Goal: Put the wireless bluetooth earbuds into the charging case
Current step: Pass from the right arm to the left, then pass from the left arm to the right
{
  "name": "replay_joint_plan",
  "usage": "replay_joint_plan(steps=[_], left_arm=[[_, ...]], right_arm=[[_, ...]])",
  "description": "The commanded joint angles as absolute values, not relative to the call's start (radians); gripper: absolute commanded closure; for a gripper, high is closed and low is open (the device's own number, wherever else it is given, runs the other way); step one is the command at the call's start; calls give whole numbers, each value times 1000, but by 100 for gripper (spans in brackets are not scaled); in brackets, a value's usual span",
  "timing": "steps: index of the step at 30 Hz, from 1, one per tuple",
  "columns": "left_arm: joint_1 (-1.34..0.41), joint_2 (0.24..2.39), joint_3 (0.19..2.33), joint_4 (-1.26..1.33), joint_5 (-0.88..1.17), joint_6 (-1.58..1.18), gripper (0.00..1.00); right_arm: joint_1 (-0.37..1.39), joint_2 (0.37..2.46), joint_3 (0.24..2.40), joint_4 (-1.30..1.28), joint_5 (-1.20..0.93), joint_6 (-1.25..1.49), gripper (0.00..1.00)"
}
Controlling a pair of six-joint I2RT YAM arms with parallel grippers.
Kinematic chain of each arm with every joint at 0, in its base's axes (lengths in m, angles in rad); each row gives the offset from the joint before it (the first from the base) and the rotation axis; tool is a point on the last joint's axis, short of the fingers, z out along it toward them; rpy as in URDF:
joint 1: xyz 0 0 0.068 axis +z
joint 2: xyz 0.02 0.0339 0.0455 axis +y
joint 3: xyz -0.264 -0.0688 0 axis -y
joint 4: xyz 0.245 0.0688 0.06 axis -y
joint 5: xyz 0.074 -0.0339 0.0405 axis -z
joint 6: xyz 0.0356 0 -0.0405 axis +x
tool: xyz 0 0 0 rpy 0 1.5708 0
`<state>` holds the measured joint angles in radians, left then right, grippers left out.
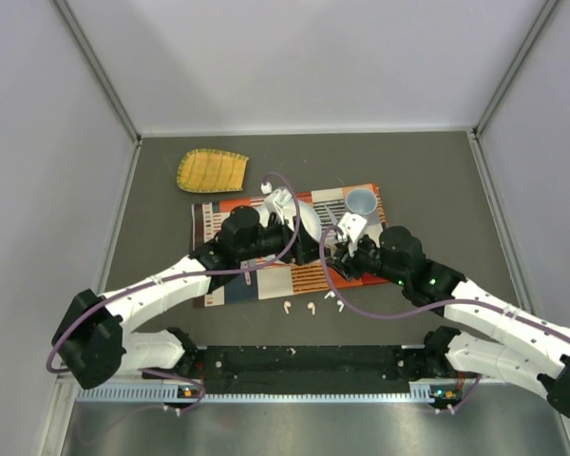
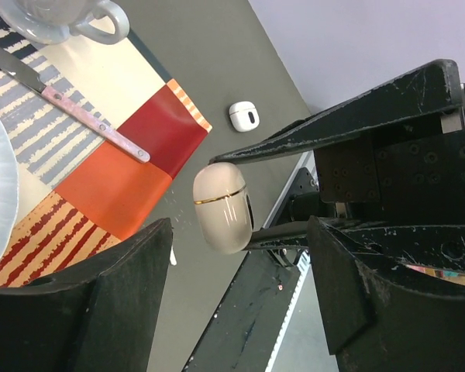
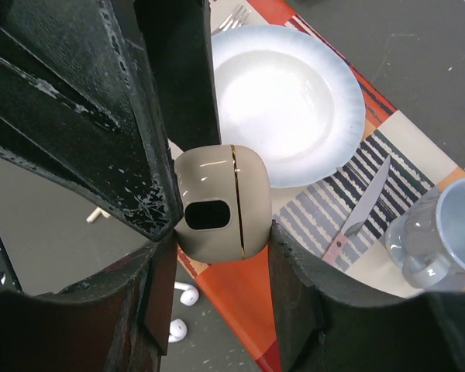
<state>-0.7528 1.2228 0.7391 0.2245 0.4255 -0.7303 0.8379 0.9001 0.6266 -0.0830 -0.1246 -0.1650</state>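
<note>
From above: left gripper (image 1: 309, 245) and right gripper (image 1: 340, 256) tip to tip over the middle of the placemat (image 1: 275, 283), at the centre of the worktop (image 1: 437, 171). Charging case hidden between them here. Just off the placemat's near edge, on bare worktop: the earbuds (image 1: 288, 308), well clear of both grippers. On the placemat's far half: plate (image 1: 307, 220) and mug (image 1: 363, 201). Toward the worktop's far left corner: a yellow woven mat (image 1: 212, 171).

From the left wrist: jaws wide, the cream charging case (image 2: 223, 205) between the fingers (image 2: 101, 310) and touching neither. Pinched instead from the opposite side by the right gripper's long fingers, one above, one below. Behind, on the placemat: knife (image 2: 70, 108) and the mug. On bare worktop just past the placemat's red corner: a small white pod (image 2: 244, 116) with a dark oval.

From the right wrist: jaws narrowed onto the charging case (image 3: 222, 203), a finger against each side, gold seam upright, dark oval toward the camera. Hangs over the placemat's edge. Below, on bare worktop beside that edge: two earbuds (image 3: 187, 293). Farther off on the placemat: plate (image 3: 287, 101), knife (image 3: 364, 201), mug (image 3: 442, 232), fork (image 3: 232, 15) tines past the plate.
</note>
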Motion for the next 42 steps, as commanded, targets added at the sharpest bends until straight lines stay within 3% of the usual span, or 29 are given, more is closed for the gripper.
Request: replay_joint_plan(steps=[1, 4, 6, 7, 17, 25, 31, 32, 34, 35, 37, 38, 39, 42], left_arm=[[-761, 1221, 784, 256, 408, -727, 28], [-765, 1223, 787, 244, 407, -719, 32], [-767, 1233, 790, 252, 419, -721, 47], [-767, 1238, 795, 250, 420, -721, 48], [-779, 1282, 816, 247, 433, -716, 45], [-781, 1288, 815, 276, 449, -715, 63], [-782, 1287, 810, 308, 476, -698, 84], [-784, 1287, 808, 310, 479, -696, 86], [-784, 1284, 807, 316, 480, -683, 95], [-784, 1282, 799, 319, 479, -678, 97], [-784, 1264, 789, 325, 456, -661, 100], [-784, 1255, 770, 337, 451, -658, 100], [-784, 1244, 756, 356, 442, -654, 100], [-779, 1184, 724, 371, 375, -575, 100]], right_arm=[[853, 876, 611, -8, -89, -179, 80], [853, 864, 600, 23, -92, -187, 80], [853, 862, 595, 26, -100, -189, 79], [853, 862, 595, 26, -101, -192, 79], [853, 851, 588, 34, -107, -193, 79], [853, 850, 586, 38, -121, -193, 79], [853, 847, 583, 48, -121, -190, 72], [853, 847, 583, 49, -118, -187, 58], [853, 842, 583, 49, -112, -186, 47], [853, 838, 583, 51, -107, -181, 34], [853, 825, 584, 54, -86, -166, 22], [851, 821, 586, 54, -63, -152, 6], [853, 819, 594, 46, -36, -103, 2], [853, 807, 638, 2, -3, -43, 1]])
